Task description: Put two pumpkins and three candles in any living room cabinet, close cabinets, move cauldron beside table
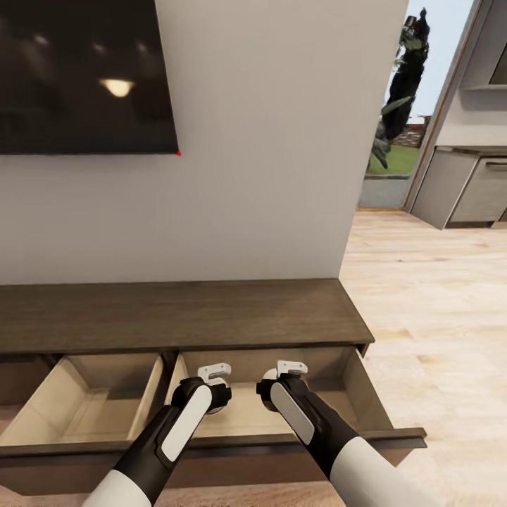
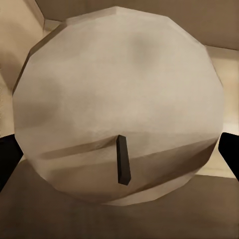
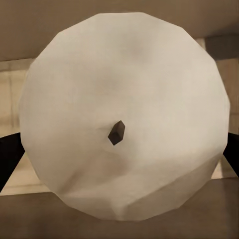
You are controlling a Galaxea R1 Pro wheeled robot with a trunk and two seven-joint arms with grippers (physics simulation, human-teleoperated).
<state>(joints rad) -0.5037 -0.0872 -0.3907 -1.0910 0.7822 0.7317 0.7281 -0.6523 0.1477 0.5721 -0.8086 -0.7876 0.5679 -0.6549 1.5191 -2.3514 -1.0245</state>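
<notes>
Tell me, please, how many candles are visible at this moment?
2. One candle sits between the left hand's fingers, the other candle between the right hand's fingers, both over the cabinet's open drawer. A third may be hidden elsewhere.

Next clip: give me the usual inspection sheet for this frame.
Surface: cabinet top bare.
Job's things: two drawers open, left and right; one candle at the left gripper, another candle at the right gripper, both over the right drawer.
Clutter: nothing seen.
Grippers: each has fingers either side of its candle; contact cannot be told.
Cables: nothing seen.
Surroundings: TV, wall, wood floor, kitchen cupboards.
</notes>
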